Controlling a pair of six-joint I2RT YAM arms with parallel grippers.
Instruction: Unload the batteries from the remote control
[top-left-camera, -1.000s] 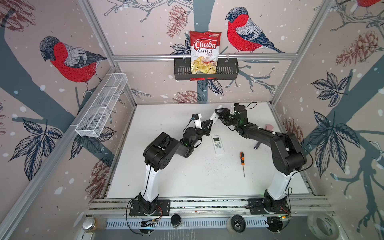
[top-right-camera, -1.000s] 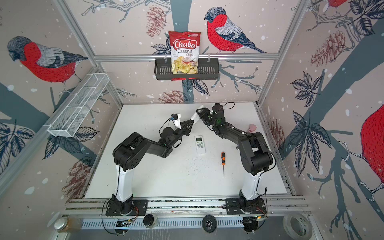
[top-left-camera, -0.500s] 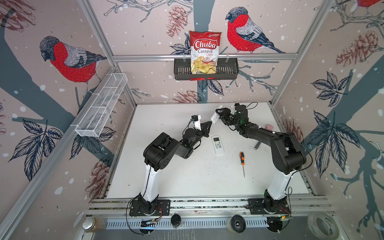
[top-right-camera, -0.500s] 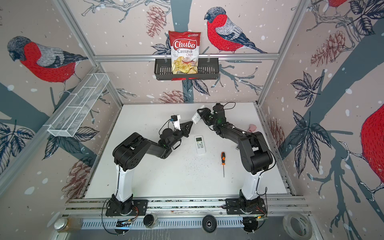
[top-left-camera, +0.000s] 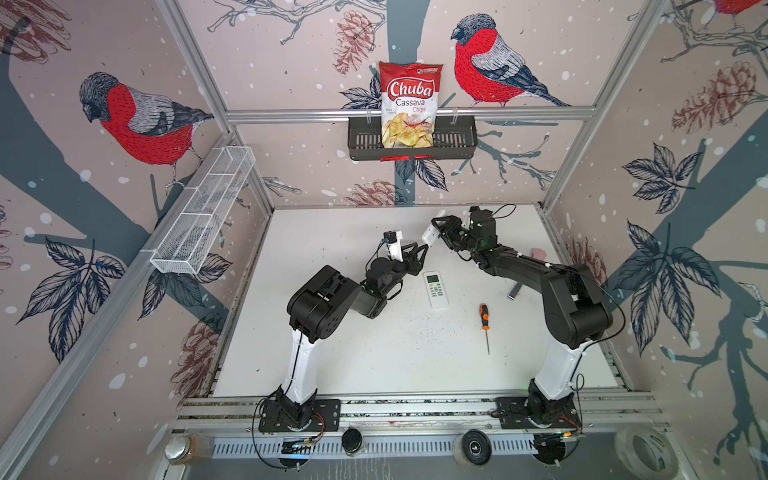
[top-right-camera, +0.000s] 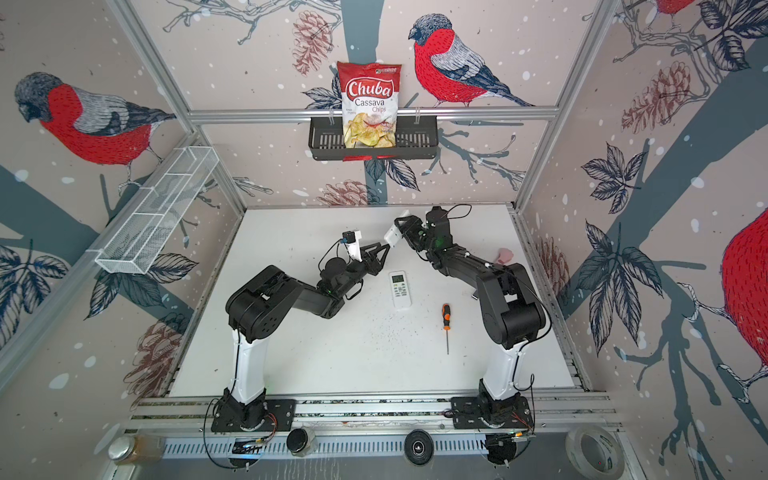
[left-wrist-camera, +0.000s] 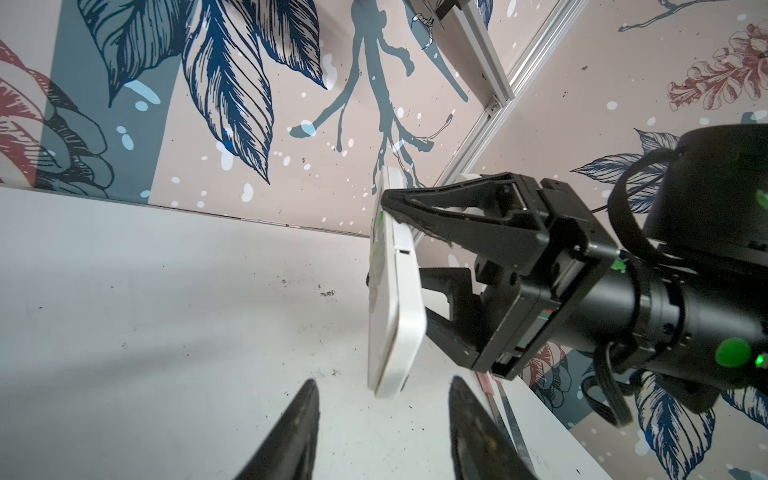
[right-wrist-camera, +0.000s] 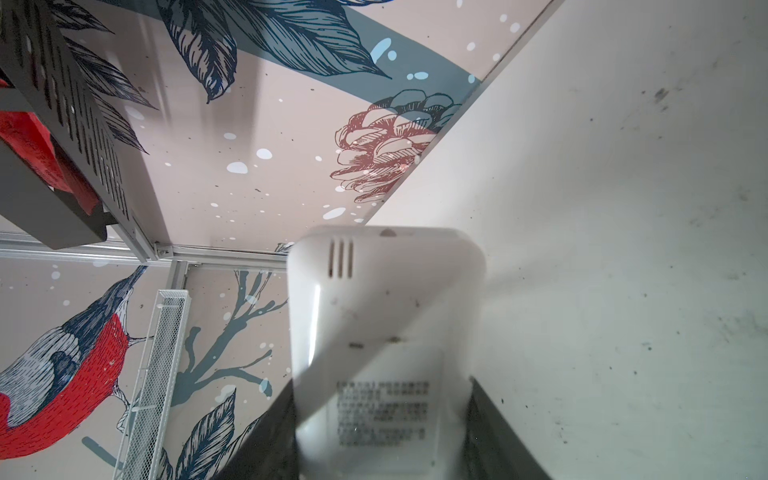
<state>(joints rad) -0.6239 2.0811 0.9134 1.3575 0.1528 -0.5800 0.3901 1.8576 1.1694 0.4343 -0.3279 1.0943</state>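
Observation:
My right gripper (top-left-camera: 441, 232) (top-right-camera: 405, 233) is shut on a white remote control (top-left-camera: 430, 237) (top-right-camera: 392, 235) and holds it in the air over the back middle of the table. In the right wrist view the remote control (right-wrist-camera: 386, 307) shows its back with a printed label, clamped in the right gripper (right-wrist-camera: 380, 384). My left gripper (top-left-camera: 419, 251) (top-right-camera: 384, 251) is open just short of the remote's free end. In the left wrist view the left gripper (left-wrist-camera: 384, 386) holds nothing, and the remote control (left-wrist-camera: 395, 299) hangs edge-on beyond it. The batteries are out of view.
A second white remote (top-left-camera: 435, 284) lies face up mid-table, an orange-handled screwdriver (top-left-camera: 484, 320) to its right. A thin grey strip (top-left-camera: 514, 290) and a pink scrap (top-left-camera: 539, 252) lie under the right arm. A black basket (top-left-camera: 457, 141) with a chips bag hangs on the back wall.
My left gripper's jaws have spread apart beside the remote's free end. The right arm and the remote it holds have stayed put.

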